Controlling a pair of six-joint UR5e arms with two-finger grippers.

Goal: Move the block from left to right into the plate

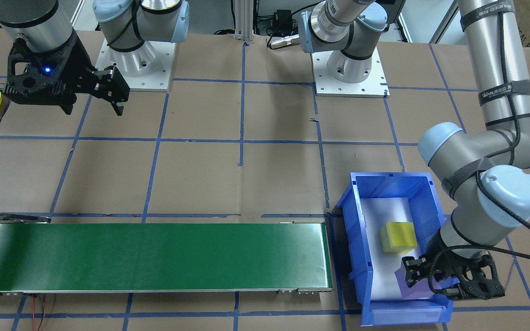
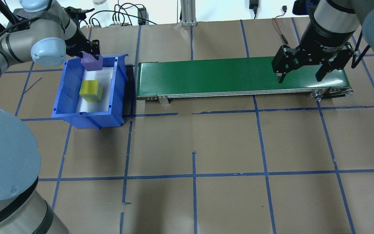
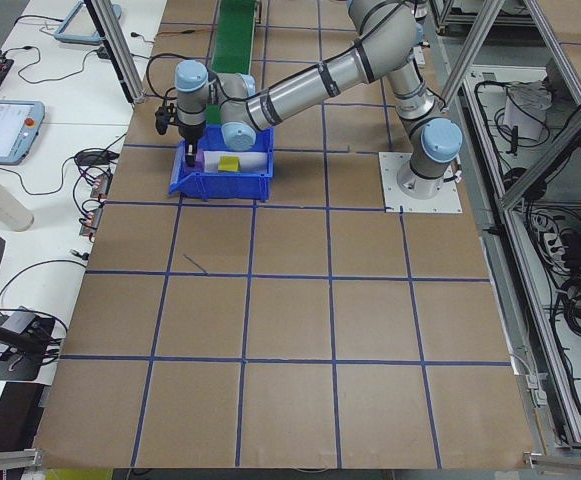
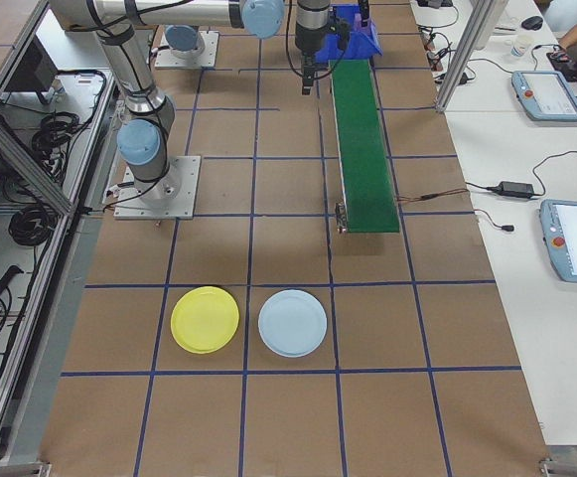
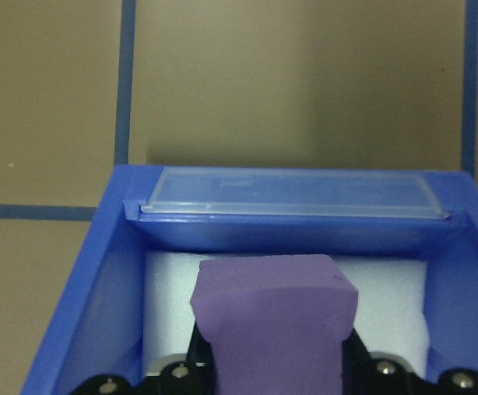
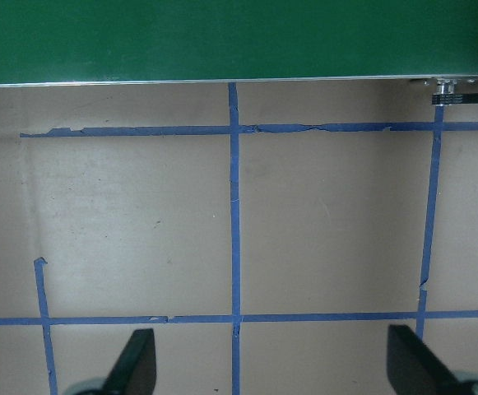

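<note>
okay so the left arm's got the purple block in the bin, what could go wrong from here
1. The left tool grips the purple block down inside the blue bin; on lifting, the block could catch the bin wall and slip or tug the bin.
2. The yellow block sits close by in the same bin and might get nudged.
3. The right tool hangs open over the tiles beside the green conveyor; a block arriving off-centre may be missed.

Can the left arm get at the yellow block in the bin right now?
Probably not yet: the left gripper is shut on the purple block. The yellow block lies uncovered in the blue bin, so access is otherwise free.
</note>
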